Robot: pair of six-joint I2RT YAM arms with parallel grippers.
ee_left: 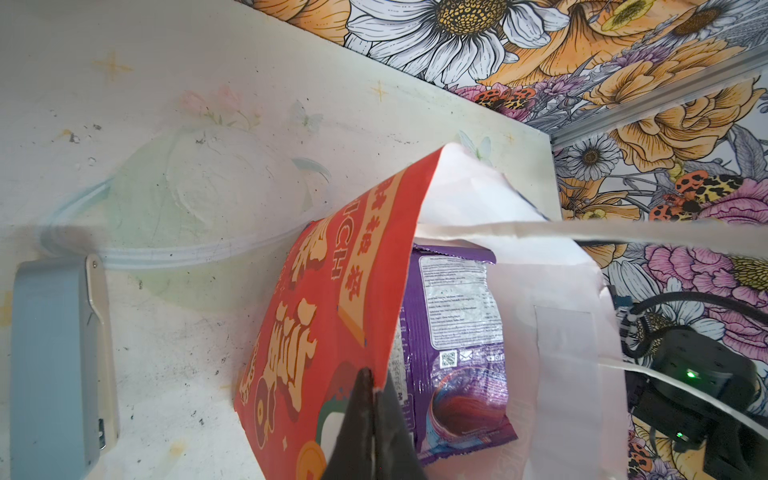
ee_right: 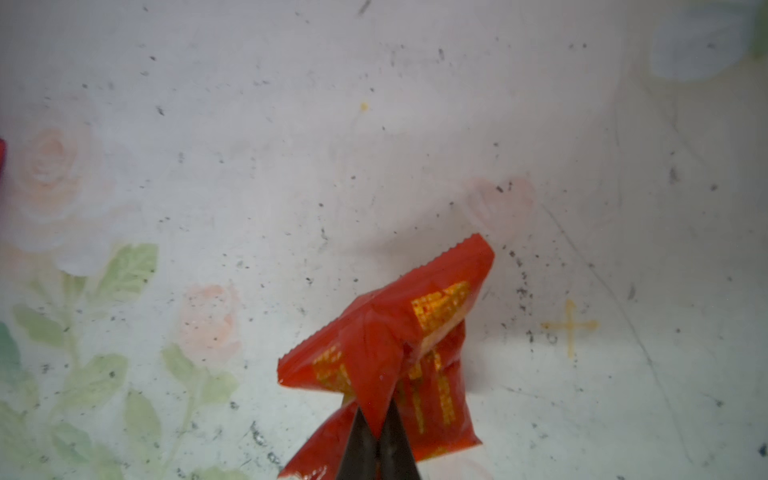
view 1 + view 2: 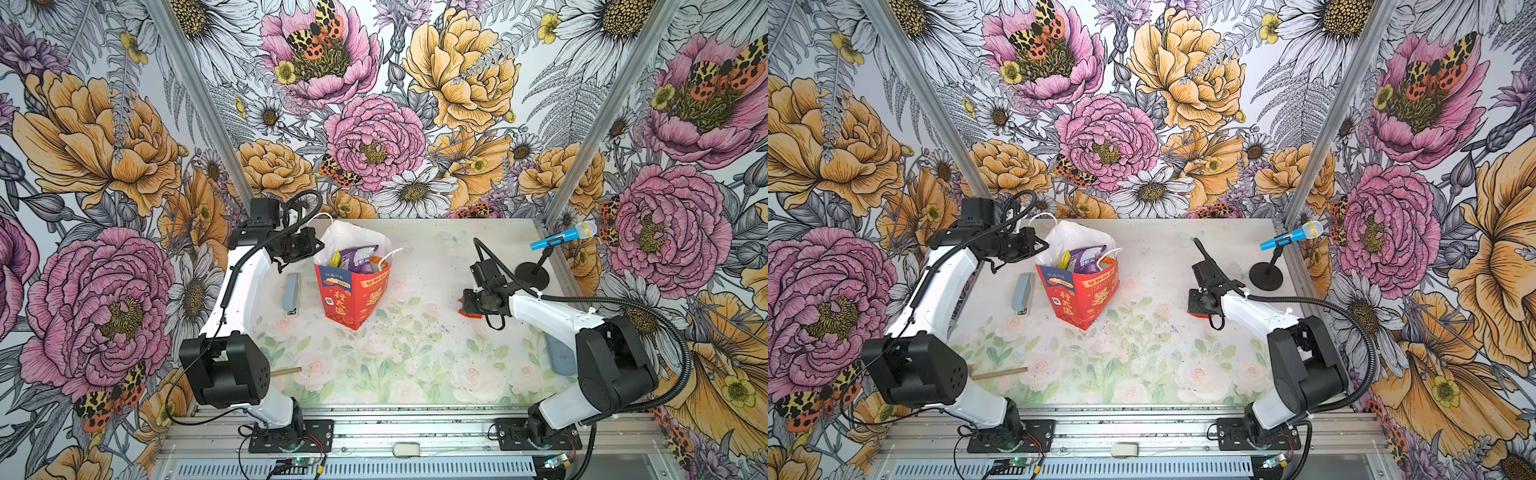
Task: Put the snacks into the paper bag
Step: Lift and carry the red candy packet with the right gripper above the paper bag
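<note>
The red paper bag [image 3: 353, 299] [image 3: 1077, 299] stands upright at the table's back left, mouth open. Inside it lie snacks: a purple packet [image 3: 357, 255] [image 1: 453, 332], a yellow one [image 3: 334, 257] and an orange one [image 3: 376, 262]. My left gripper [image 3: 318, 245] [image 1: 372, 378] is shut on the bag's red left rim [image 1: 386, 324]. To the right, low over the table, my right gripper [image 3: 465, 303] [image 2: 377, 419] is shut on a small red-orange triangular snack packet [image 2: 386, 328] [image 3: 471, 314], which is crumpled between the fingers.
A grey rectangular block [image 3: 291, 293] [image 1: 54, 365] lies just left of the bag. A blue toy microphone [image 3: 565, 236] on a black stand [image 3: 532, 274] sits at the back right. A wooden stick [image 3: 286, 371] lies near the left arm, a grey-blue object [image 3: 561, 359] under the right arm.
</note>
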